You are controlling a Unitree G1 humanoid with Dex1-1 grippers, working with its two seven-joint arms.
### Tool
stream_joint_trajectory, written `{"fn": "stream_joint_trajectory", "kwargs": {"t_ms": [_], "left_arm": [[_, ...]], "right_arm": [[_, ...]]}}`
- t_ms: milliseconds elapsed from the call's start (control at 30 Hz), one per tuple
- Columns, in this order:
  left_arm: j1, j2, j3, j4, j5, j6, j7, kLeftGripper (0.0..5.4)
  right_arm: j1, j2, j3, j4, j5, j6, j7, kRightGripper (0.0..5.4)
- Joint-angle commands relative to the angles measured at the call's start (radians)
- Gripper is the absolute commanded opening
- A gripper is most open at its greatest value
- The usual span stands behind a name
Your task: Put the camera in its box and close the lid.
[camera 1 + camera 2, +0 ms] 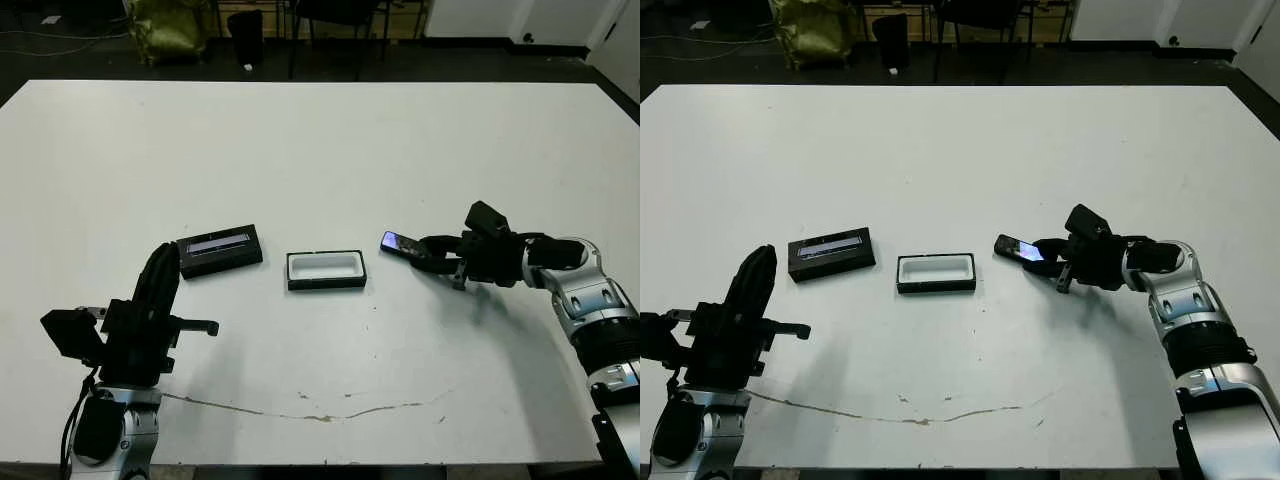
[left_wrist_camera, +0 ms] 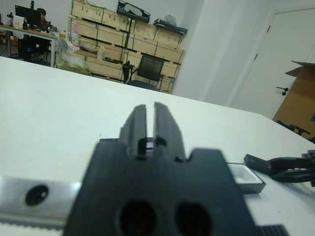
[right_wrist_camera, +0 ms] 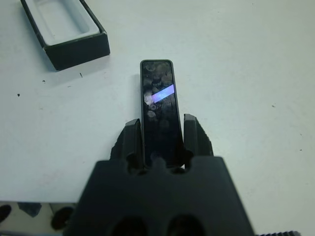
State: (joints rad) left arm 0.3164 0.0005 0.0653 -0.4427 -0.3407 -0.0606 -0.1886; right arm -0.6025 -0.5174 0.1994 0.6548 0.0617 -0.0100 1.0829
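Observation:
My right gripper (image 1: 432, 252) is shut on the camera (image 1: 398, 243), a slim black bar with a bluish shiny patch, held just above the table to the right of the box. In the right wrist view the camera (image 3: 159, 108) lies clamped between both fingers (image 3: 132, 140). The box (image 1: 325, 270), black outside and white inside, sits open at the table's middle. The lid (image 1: 219, 249), black with a pale stripe, lies flat to the box's left. My left gripper (image 1: 205, 327) hovers near the front left, fingers (image 2: 147, 123) shut with nothing between them.
A thin brownish crack line (image 1: 300, 412) runs along the table (image 1: 320, 150) near its front edge. Beyond the far edge stand chairs (image 1: 335, 20) and a yellow-green bag (image 1: 165, 25). Shelves with cardboard boxes (image 2: 123, 39) show in the left wrist view.

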Motion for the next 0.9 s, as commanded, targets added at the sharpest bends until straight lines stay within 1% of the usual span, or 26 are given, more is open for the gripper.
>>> {"fn": "stream_joint_trajectory", "kwargs": {"t_ms": [33,100,200,333,433,567,633,700,900], "left_arm": [[0.018,0.007,0.000,0.013,-0.001,0.005,-0.004,0.00],[0.020,0.006,-0.001,0.013,0.001,0.000,-0.006,0.00],[0.022,0.005,-0.005,0.017,0.013,-0.011,-0.004,0.00],[0.024,0.001,-0.008,0.029,-0.001,-0.023,-0.015,0.00],[0.030,-0.006,-0.015,0.025,-0.008,-0.012,-0.008,0.00],[0.032,-0.008,-0.024,0.030,-0.003,-0.018,-0.006,0.00],[0.030,-0.006,-0.024,0.038,0.003,-0.032,-0.010,0.00],[0.028,-0.005,-0.024,0.046,0.009,-0.045,-0.013,0.00],[0.032,-0.013,-0.029,0.045,-0.002,-0.039,-0.005,0.00]], "right_arm": [[-0.017,-0.007,-0.012,0.002,0.018,0.059,0.053,0.52],[-0.051,-0.004,-0.032,-0.002,0.040,0.064,0.076,0.49],[-0.109,-0.005,-0.037,-0.038,0.041,0.083,0.106,0.48],[-0.176,0.027,-0.038,-0.073,0.076,0.111,0.162,0.48],[-0.219,0.049,-0.003,-0.107,0.066,0.166,0.179,0.48],[-0.259,0.087,0.050,-0.086,0.040,0.158,0.215,0.48],[-0.278,0.106,0.072,-0.066,0.033,0.174,0.232,0.48],[-0.290,0.120,0.086,-0.054,0.027,0.173,0.244,0.48],[-0.322,0.152,0.134,-0.047,-0.006,0.179,0.264,0.48]]}}
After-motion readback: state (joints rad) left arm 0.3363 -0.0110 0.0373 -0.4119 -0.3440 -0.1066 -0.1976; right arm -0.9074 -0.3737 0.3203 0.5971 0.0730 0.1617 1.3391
